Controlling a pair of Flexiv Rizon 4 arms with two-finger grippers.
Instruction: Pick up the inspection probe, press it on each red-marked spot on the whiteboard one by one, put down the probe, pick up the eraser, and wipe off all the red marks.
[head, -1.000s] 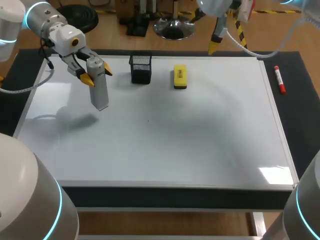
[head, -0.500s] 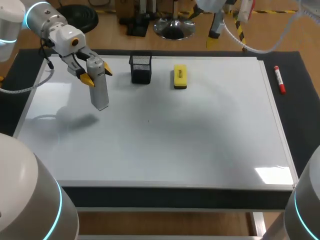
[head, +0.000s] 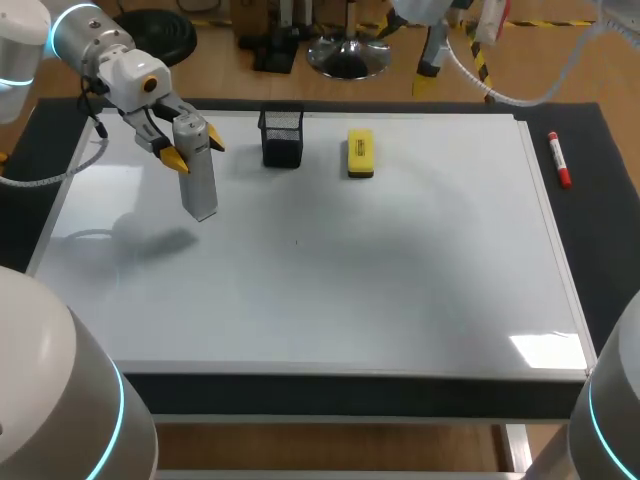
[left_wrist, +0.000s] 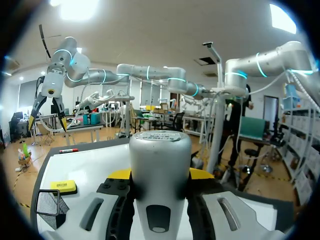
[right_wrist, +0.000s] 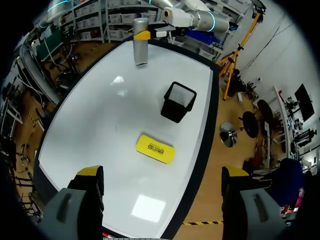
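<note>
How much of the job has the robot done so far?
Done: the grey cylindrical probe is picked up, shut in the left gripper above the whiteboard. No red marks show, so I cannot tell if pressing is finished. Left: put the probe down and take the yellow eraser, untouched; the right gripper is open.

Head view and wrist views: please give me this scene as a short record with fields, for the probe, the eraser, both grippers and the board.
probe: grey cylinder, held over the left part of the whiteboard, its tip seemingly off the surface
left gripper: shut on the probe's top
right gripper: open, empty, above the board's far edge
eraser: yellow, lying on the board beside the black mesh holder
red marker: on the dark mat, right of the board
red marks: none that I can make out
</note>
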